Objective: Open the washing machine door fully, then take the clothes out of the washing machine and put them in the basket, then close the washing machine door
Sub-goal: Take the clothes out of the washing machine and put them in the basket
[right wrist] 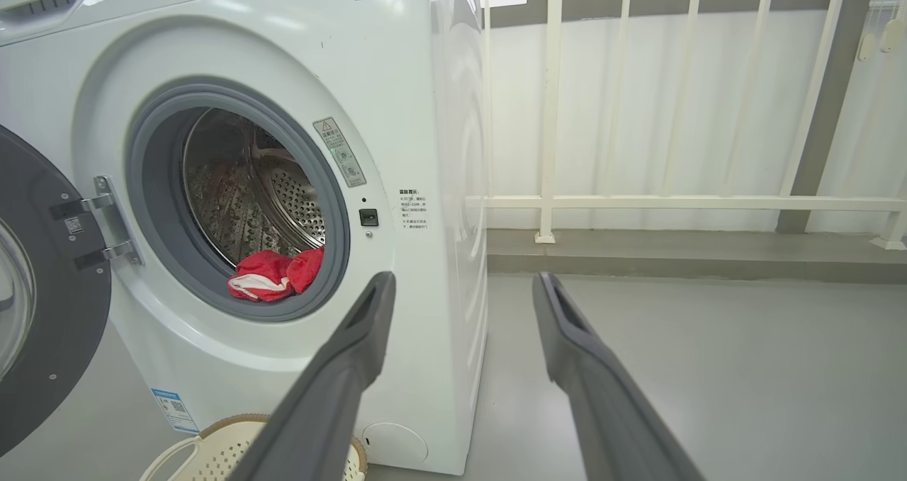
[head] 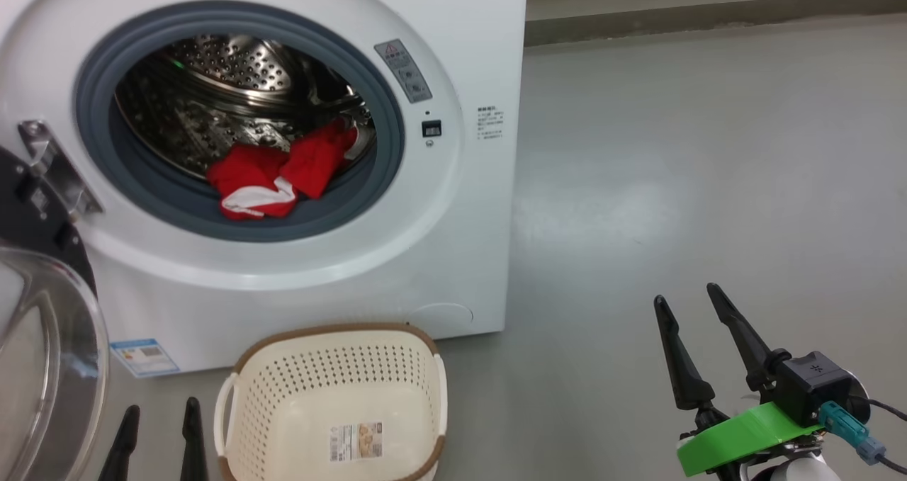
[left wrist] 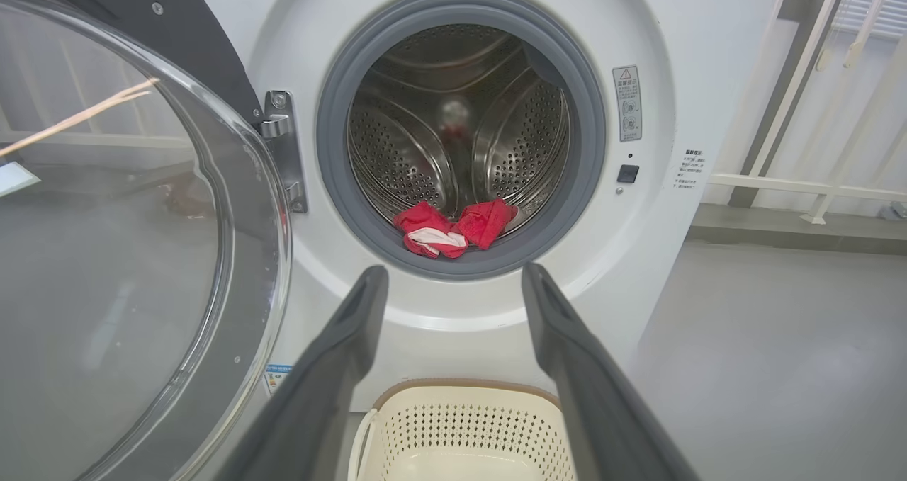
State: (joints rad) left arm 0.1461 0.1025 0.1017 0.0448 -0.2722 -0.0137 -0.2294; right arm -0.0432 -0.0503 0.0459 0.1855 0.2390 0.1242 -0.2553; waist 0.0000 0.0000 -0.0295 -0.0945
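Head view, far left edge: washing machine door (head: 49, 368) stands swung open, black rim at mid left, clear glass bowl bulging at lower left. Metal hinge (head: 53, 166) ties it to the white washing machine (head: 453, 205), which takes up the upper left and centre of the frame. Bottom edge, lower left: left gripper (head: 159, 410), two dark fingers pointing up and spread apart, gripping nothing, between the door glass and the basket. Blue label (head: 144, 355) low on the machine's front, just above those fingers. Upper left to centre: round opening, grey rubber ring (head: 382, 176) around a perforated steel drum (head: 234, 77). Clothes (head: 280, 173), red with a white panel, lie bunched at the drum's lower front, their near edge resting on the bottom of the ring. Bottom centre: basket (head: 333, 332), cream with a brown rim, on the floor just before the machine and below the opening; paper label (head: 356, 442) on its bottom. Right half: grey floor (head: 673, 183). Lower right: right gripper (head: 686, 295), fingers spread, holding nothing, over bare floor and well apart from the machine; green collar (head: 737, 438) at its wrist.
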